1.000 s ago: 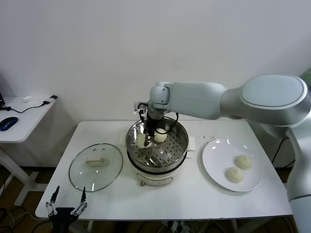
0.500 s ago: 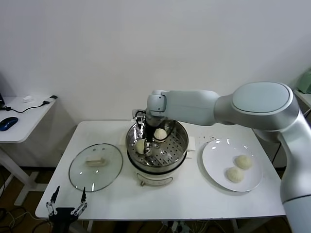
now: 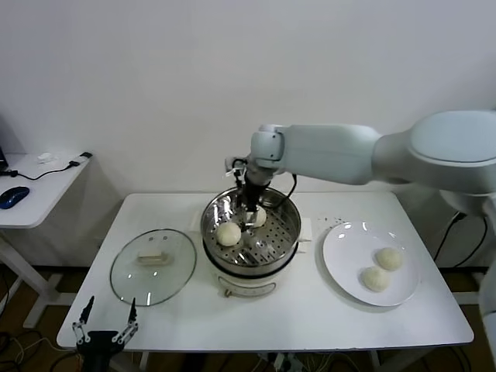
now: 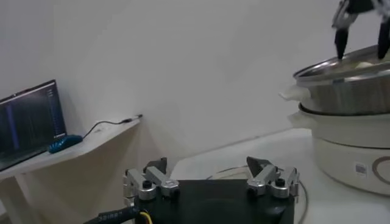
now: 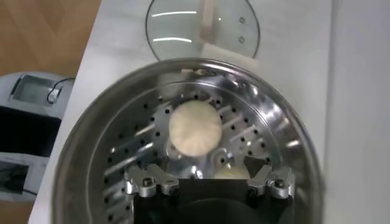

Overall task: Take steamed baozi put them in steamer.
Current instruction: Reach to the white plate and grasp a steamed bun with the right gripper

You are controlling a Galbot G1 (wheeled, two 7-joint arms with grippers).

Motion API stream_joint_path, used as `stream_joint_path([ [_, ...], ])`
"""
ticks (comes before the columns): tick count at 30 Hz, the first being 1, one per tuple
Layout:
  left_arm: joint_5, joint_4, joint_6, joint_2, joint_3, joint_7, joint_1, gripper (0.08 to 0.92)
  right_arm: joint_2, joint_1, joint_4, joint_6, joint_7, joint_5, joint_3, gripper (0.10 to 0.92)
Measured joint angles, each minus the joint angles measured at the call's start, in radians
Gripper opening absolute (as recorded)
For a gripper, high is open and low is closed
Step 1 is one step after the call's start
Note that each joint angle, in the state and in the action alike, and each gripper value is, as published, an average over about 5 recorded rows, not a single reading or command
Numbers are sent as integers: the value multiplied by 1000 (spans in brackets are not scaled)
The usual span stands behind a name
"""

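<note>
White table carries the steamer; right claw, spread apart, hangs over two baozi inside its rim.

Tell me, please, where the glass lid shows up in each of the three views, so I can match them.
Head view: glass lid flat on the table, on the steamer's left.
Left wrist view: only a thin rim arc behind the gripper block, probably the lid.
Right wrist view: lid beyond the steamer rim.
Shared landmark: the steamer.
</note>
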State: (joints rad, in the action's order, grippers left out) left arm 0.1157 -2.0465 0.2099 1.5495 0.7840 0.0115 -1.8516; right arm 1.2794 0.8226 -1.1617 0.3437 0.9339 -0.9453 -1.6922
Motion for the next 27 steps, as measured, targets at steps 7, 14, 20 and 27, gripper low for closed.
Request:
stream_joint_path([
  [7, -2, -1, -13, 0, 9, 2, 15, 823, -219, 75, -120, -44, 56, 103, -32, 823],
  [14, -4, -6, -20, 0, 20, 3, 18, 823, -471, 17, -196, -72, 83, 292, 7, 823],
  [20, 6, -5, -27, 4, 20, 3, 19, 823, -623, -140, -203, -94, 89, 470, 115, 823],
  [27, 12, -1, -34, 8, 23, -1, 26, 823, -697, -360, -166, -111, 82, 630, 269, 823],
])
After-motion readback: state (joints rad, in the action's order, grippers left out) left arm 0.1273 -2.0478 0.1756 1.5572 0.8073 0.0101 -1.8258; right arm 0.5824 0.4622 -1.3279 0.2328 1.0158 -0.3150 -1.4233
